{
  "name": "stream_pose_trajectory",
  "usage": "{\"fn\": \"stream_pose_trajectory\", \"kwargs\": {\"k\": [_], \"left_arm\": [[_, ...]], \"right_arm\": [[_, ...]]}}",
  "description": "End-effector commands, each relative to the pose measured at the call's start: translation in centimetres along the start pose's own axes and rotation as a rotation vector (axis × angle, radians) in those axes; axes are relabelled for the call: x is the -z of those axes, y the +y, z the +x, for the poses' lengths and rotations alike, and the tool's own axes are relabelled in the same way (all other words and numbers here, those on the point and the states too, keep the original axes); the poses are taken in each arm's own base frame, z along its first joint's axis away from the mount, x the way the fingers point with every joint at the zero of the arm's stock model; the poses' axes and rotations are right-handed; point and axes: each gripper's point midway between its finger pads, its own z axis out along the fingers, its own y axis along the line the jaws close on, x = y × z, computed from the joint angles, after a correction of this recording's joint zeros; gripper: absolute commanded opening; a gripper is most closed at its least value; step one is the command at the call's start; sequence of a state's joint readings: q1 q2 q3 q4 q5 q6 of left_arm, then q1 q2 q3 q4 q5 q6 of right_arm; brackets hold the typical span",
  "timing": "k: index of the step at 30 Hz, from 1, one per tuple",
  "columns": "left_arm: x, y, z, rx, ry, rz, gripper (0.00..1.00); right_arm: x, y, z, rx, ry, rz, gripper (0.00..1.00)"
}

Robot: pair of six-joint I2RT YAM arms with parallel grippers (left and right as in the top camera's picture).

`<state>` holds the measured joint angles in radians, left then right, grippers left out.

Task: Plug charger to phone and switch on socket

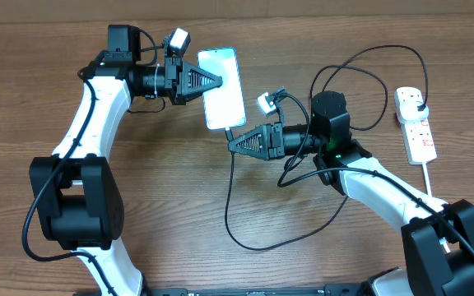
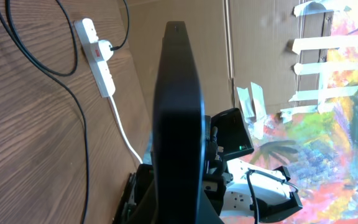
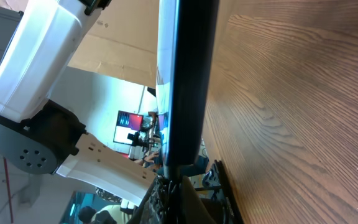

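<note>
The phone (image 1: 225, 97), pinched in the left gripper (image 1: 218, 81), runs far-to-near; the right gripper (image 1: 230, 143) (pinching the charger (image 1: 228, 193)) meets its near end.

Brown wooden table (image 1: 188, 189), long white power strip with red switches (image 1: 418, 123) lying near its right side, thick white cord (image 1: 427, 177) trailing from it, thin black cable (image 1: 227, 197) looping across the middle.
</note>
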<state>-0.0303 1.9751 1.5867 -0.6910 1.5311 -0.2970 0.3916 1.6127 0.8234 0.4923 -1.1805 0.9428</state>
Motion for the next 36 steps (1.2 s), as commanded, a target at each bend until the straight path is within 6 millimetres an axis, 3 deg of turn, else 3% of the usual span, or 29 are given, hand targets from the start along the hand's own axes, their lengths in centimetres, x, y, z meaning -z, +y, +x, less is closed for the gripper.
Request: {"fn": "stream_pose_trajectory", "kwargs": {"k": [1, 17, 28, 36], "left_arm": [[-0.6, -1.9, 0.4, -0.046, 0.031, 0.052, 0.04], [-2.5, -2.2, 1.3, -0.055, 0.077, 0.063, 0.04], [-2.4, -2.2, 1.2, -0.055, 0.073, 0.062, 0.04], [-0.6, -0.6, 0.0, -0.053, 0.006, -0.027, 0.04]], "right_arm": [[0.8, -0.3, -2.0, 0.017, -0.1, 0.045, 0.04], [0.9, 0.0, -2.6, 0.028, -0.126, 0.041, 0.04], [1.4, 0.0, -2.7, 0.024, -0.125, 0.037, 0.04], [1.4, 0.0, -2.1, 0.02, -0.095, 0.027, 0.41]]}}
